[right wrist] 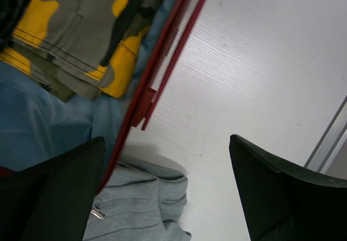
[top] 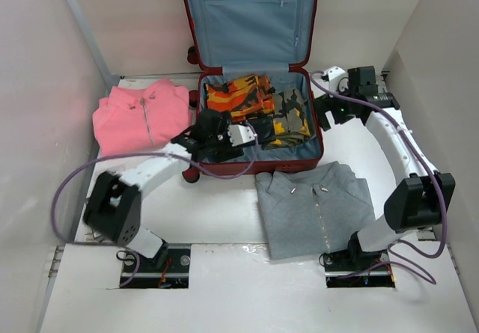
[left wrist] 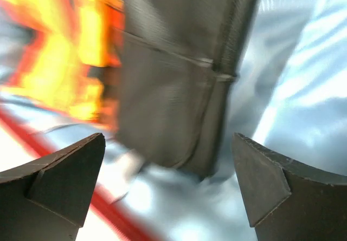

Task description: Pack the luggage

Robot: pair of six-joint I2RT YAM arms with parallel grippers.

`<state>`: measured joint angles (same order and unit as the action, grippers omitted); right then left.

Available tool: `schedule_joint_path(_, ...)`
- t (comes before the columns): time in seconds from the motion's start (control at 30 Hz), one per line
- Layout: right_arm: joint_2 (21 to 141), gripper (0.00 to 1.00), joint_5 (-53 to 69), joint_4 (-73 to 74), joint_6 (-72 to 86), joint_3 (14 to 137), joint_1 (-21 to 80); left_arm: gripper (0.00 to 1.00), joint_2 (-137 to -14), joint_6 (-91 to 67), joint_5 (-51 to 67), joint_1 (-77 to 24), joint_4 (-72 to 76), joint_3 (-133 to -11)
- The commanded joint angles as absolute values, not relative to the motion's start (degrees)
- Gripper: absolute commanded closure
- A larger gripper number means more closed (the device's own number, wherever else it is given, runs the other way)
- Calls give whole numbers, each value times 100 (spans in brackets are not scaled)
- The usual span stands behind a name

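Left arm (top: pixel 153 170), right arm (top: pixel 389 135): white links, black joint housings, black base blocks. One purple cable (top: pixel 58 198) loops off each arm. Small white housing at each wrist. Left gripper (left wrist: pixel 168 138), right gripper (right wrist: pixel 166 138): matte dark wedge-shaped fingers with flat inner faces.

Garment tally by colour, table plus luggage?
pink top, on the table: 1
grey top, on the table: 1
orange camo garment, in the luggage: 1
yellow camo garment, in the luggage: 1
dark grey garment, in the luggage: 1
Total: 5
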<state>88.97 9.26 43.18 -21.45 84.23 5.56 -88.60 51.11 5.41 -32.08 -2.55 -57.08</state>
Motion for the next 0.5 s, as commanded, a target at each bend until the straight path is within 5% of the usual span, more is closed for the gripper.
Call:
schedule_joint_path(0.0, 8754, 0, 896, 4263, -2276, 8833, 1018, 0, -7341, 5161, 1492, -3243, -1158, -6169)
schedule_joint_path(0.17, 8999, 0, 1026, 3613, -2136, 8974, 1923, 0, -6531, 3799, 2449, -2577, -1888, -6574)
schedule_joint_path(0.37, 9781, 6, 2004, 3059, -1635, 9553, 2381, 48, -6591, 3006, 3128, -460, -3047, -6521)
schedule_joint_path(0.47, 9922, 5, 1653, 3181, -1739, 9843, 2671, 57, -6592, 2551, 2053, 140, -3051, -6452)
